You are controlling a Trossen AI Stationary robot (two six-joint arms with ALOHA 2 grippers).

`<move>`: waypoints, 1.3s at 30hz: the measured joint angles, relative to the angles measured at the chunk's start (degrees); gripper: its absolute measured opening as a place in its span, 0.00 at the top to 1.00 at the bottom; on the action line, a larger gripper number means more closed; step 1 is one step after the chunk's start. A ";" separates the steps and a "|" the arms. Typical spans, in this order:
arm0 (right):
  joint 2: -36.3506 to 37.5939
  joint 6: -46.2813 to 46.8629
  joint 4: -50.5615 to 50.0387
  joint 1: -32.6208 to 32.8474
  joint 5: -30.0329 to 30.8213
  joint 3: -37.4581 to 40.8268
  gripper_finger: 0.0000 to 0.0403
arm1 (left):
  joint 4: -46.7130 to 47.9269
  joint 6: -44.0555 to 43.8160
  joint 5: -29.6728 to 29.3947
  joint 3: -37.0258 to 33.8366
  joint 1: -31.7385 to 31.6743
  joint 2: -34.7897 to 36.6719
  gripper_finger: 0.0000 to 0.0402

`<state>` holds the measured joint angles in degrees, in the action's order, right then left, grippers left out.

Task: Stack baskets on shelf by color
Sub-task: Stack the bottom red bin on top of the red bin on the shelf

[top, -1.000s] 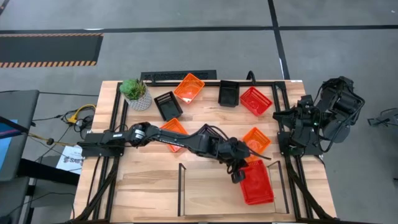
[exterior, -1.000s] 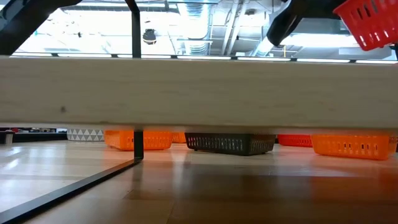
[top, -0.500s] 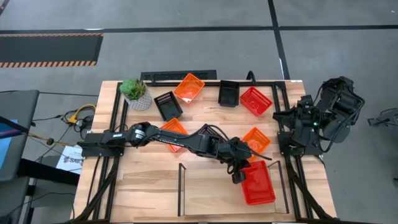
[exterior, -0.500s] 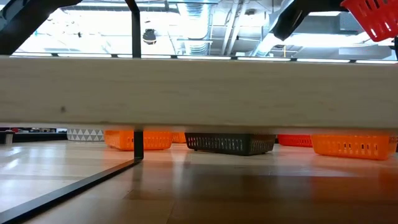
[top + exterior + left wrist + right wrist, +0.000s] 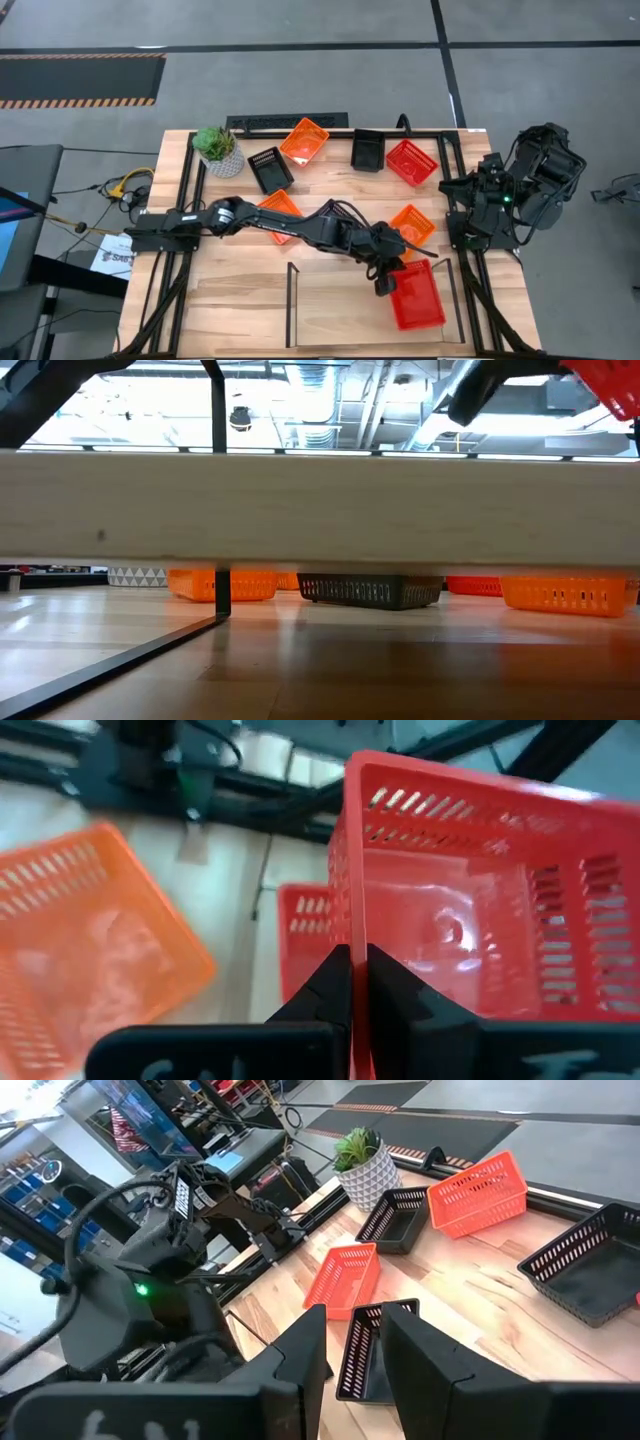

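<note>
The left arm is reaching across the desk [image 5: 230,290] in the high view, and its pincer [image 5: 383,283] is pinching the rim of a red basket [image 5: 416,296], which is hanging over the right end of the shelf [image 5: 340,310] near the front edge of the desk. In the left wrist view the two dark fingers [image 5: 330,985] are pressed against either side of that basket's thin wall, with the mesh sides and open inside of the basket facing the camera. In the low view the shelf board is filling the middle of the picture, and a corner of the red basket is showing above it at the far right. The right arm is waiting folded at the right edge of the desk; its pincer [image 5: 352,1342] is spread, with a clear gap between the fingers in the right wrist view. The other baskets are lying loose on the desk: an orange basket [image 5: 304,141], a black basket [image 5: 270,169], another black basket [image 5: 367,150] and a second red basket [image 5: 411,162] along the far side, a further orange basket [image 5: 412,225] just behind the held one, and one more orange basket [image 5: 277,215] partly hidden beneath the left arm. A potted plant [image 5: 217,150] is standing at the far left corner.
</note>
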<state>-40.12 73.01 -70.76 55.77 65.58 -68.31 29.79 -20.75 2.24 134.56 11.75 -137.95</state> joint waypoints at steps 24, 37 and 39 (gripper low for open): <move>-0.07 0.02 -0.41 0.00 -1.44 0.02 0.70 | -1.90 -2.47 2.41 -0.04 -0.55 -1.85 0.81; -0.07 0.02 -0.39 0.00 -2.91 0.02 0.70 | 1.09 -6.87 11.04 -0.11 -2.53 0.53 0.74; -0.07 0.02 -0.39 0.00 -2.93 0.02 0.70 | 4.25 -7.25 14.00 -0.11 -3.07 3.01 0.76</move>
<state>-40.18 73.03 -71.16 55.77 62.65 -68.29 34.04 -28.00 16.24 134.45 8.68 -134.94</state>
